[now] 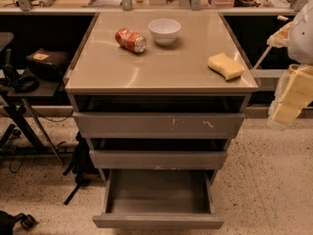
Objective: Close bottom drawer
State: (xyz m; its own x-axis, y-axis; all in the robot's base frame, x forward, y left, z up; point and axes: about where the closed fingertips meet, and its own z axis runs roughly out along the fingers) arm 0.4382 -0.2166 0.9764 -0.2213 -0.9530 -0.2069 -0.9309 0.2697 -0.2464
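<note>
The bottom drawer is the lowest of three grey drawers in a metal cabinet. It is pulled far out toward me, and its shallow box shows no contents. Its flat front panel has no handle. The middle drawer front and the top drawer front, which has white scratch marks, sit further back. My gripper, pale yellow, hangs at the right edge of the view beside the cabinet. It is higher than the cabinet top, well above and to the right of the bottom drawer, and touches nothing.
On the cabinet top lie a red soda can on its side, a white bowl and a yellow sponge. A black side table with gear stands at the left. Speckled floor surrounds the cabinet.
</note>
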